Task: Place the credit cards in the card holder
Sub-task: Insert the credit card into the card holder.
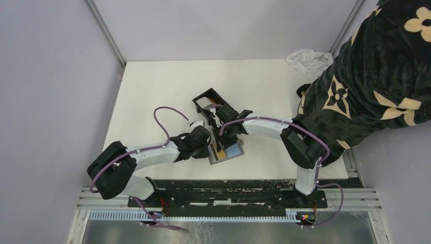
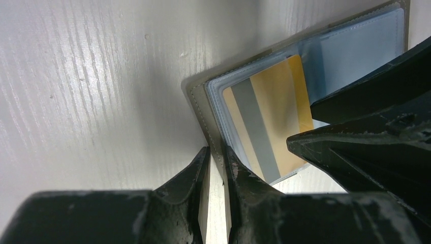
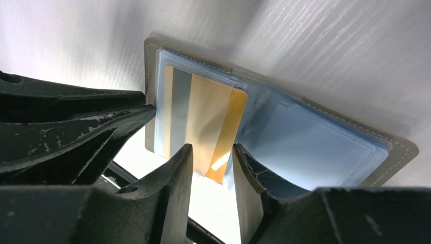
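Note:
A tan-gold credit card (image 3: 203, 122) with a grey stripe lies partly inside a clear pocket of an open grey wallet (image 3: 315, 147) on the table, and also shows in the left wrist view (image 2: 274, 117). My left gripper (image 2: 217, 155) is shut on the wallet's grey edge (image 2: 201, 109). My right gripper (image 3: 212, 155) is open, its fingers either side of the card's protruding end. The black card holder (image 1: 206, 97) stands just behind both grippers; something pale shows inside it. I cannot make out the silver card for certain.
A large black flower-patterned plush cover lies over the table's right side. A crumpled white cloth (image 1: 307, 58) lies at the back right corner. A black rail (image 1: 223, 193) runs along the near edge.

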{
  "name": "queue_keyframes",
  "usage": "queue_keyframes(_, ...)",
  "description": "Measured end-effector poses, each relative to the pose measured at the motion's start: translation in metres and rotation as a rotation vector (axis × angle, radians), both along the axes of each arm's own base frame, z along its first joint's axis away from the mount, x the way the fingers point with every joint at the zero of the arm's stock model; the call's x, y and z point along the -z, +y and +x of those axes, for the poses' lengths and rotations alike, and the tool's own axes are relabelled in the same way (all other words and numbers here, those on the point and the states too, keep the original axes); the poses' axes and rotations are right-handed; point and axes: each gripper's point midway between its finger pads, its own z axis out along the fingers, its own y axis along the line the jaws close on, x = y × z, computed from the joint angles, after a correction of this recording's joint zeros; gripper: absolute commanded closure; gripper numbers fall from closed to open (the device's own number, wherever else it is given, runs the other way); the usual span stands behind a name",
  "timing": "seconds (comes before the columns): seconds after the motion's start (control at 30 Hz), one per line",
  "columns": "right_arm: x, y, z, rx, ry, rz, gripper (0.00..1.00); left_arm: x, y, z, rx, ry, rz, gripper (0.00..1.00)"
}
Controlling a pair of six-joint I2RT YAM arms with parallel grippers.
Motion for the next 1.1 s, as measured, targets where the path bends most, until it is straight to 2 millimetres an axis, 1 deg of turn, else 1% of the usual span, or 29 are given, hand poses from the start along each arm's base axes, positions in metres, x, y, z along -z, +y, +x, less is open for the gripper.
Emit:
queue_keyframes(0.2,0.0,0.001,-0.001,0.011,0.009,0.004,0.62,0.0,-0.001,0.0,0.002,-0.003,-0.007,0.78)
queue_keyframes(0.5,0.001,0.003,-0.009,0.004,0.02,-0.007,0.62,0.0,-0.002,-0.001,0.009,0.004,-0.015,0.78)
queue_keyframes(0.63,0.0,0.002,-0.01,0.002,0.019,-0.018,0.59,-0.001,-0.002,-0.001,0.008,0.002,-0.015,0.69)
queue_keyframes(0.73,-0.005,0.003,-0.006,-0.006,-0.002,-0.03,0.57,-0.002,0.001,-0.002,0.003,0.001,-0.006,0.63)
queue_keyframes(0.87,-0.029,0.014,0.011,-0.032,-0.08,-0.014,0.54,-0.003,0.01,-0.005,-0.01,0.007,0.034,0.55)
queue_keyframes(0.93,-0.045,0.018,0.021,-0.045,-0.133,-0.003,0.52,-0.004,0.016,-0.006,-0.018,0.012,0.061,0.51)
queue_keyframes(1.0,-0.063,0.022,0.03,-0.055,-0.188,0.007,0.48,-0.005,0.021,-0.006,-0.026,0.017,0.088,0.45)
queue_keyframes(1.1,-0.091,0.022,0.046,-0.054,-0.28,0.008,0.43,-0.013,0.028,-0.004,-0.041,0.006,0.118,0.37)
